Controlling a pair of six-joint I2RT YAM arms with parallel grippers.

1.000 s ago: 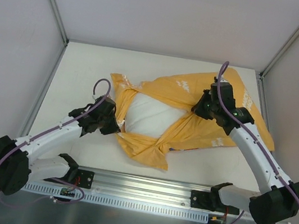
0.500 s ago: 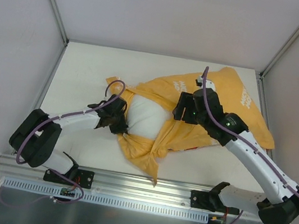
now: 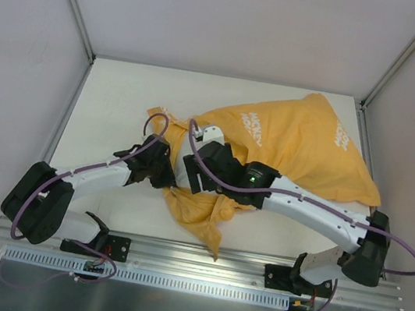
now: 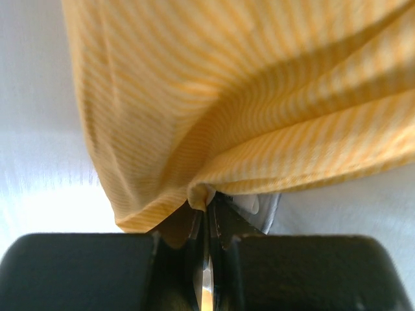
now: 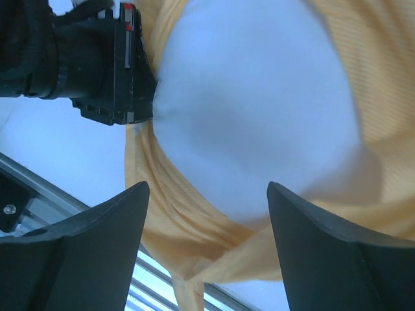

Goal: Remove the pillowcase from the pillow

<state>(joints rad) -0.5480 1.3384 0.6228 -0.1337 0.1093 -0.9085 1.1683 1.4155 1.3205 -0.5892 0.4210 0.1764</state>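
Observation:
The orange-yellow pillowcase [image 3: 296, 142] lies across the right half of the table, with a bunched end [image 3: 199, 209] near the front. My left gripper [image 3: 162, 175] is shut on a fold of this fabric [image 4: 227, 97], pinched at the fingertips [image 4: 206, 202]. My right gripper [image 3: 192, 175] reaches far to the left and stands open just above the white pillow [image 5: 259, 110]. The pillow bulges out of the cover's opening [image 5: 188, 233], and nothing is between the right fingers [image 5: 117, 220]. In the top view the right arm hides most of the pillow.
An aluminium rail [image 3: 199, 261] runs along the near edge, and a tail of the cover [image 3: 215, 243] hangs towards it. Frame posts and pale walls [image 3: 73, 8] close in the table on the left, back and right. The two grippers sit close together.
My right gripper opened, let go of the pillowcase and swung left to the exposed pillow. The cover settled back flat on the right. My left gripper kept its grip and shifted slightly.

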